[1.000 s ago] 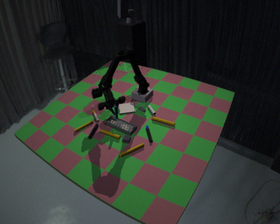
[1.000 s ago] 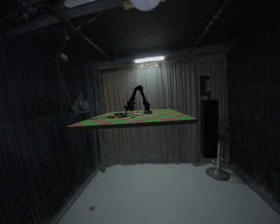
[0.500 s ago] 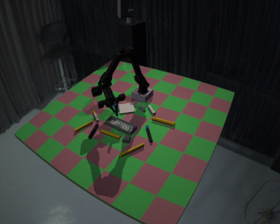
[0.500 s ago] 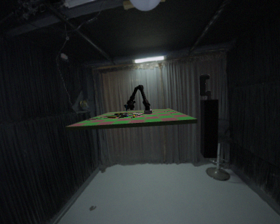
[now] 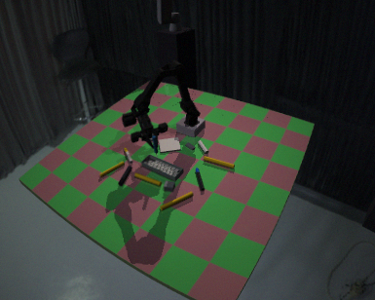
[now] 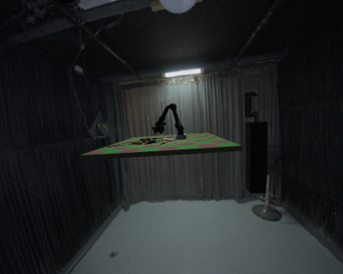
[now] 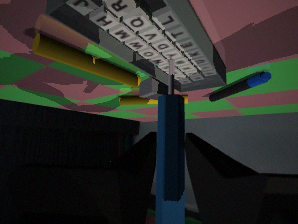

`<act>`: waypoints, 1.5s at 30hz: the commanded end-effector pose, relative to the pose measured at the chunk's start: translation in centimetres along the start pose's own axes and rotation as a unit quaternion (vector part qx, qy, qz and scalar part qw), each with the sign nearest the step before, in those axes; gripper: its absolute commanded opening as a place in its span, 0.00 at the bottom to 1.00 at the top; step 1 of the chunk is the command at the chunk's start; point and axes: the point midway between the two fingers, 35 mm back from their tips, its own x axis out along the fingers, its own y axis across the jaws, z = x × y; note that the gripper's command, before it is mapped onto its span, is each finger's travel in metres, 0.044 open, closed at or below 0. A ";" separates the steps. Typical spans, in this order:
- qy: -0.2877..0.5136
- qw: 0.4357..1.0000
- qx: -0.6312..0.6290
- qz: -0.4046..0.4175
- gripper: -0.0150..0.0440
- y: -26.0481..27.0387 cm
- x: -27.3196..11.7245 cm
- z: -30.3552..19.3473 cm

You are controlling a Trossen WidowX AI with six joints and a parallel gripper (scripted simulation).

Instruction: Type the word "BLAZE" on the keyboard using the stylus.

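The keyboard (image 5: 164,167) (image 7: 150,37) is a dark grey tray with pale letter keys, lying on the checkered desk. My gripper (image 5: 154,141) (image 7: 170,138) is shut on the blue stylus (image 5: 155,144) (image 7: 170,150), which shows between the two black fingers in the wrist view. In the top view they are behind the keyboard, toward its back left side. The stylus's thin grey tip points down and overlaps the keys in the wrist view. Whether the tip touches a key cannot be told. In the exterior view the gripper is small and dark.
Yellow sticks (image 5: 148,179) (image 5: 219,163) (image 5: 176,201) (image 7: 85,60) lie around the keyboard. A blue-ended dark marker (image 5: 200,180) (image 7: 240,87) is at its right, a black marker (image 5: 125,175) at its left front. A grey block (image 5: 169,186) (image 7: 149,87) is in front, a white pad (image 5: 169,145) behind.
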 end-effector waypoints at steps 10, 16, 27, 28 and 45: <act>0.002 1.000 -0.008 0.003 0.39 0.1 -0.2 -0.4; 0.002 1.000 -0.008 0.003 0.39 0.1 -0.2 -0.4; -0.008 1.000 -0.004 -0.001 0.25 0.1 1.7 -0.9; -0.009 1.000 -0.005 -0.001 0.25 0.1 2.2 -1.1; 0.008 1.000 -0.007 0.003 0.25 -1.2 8.4 -5.8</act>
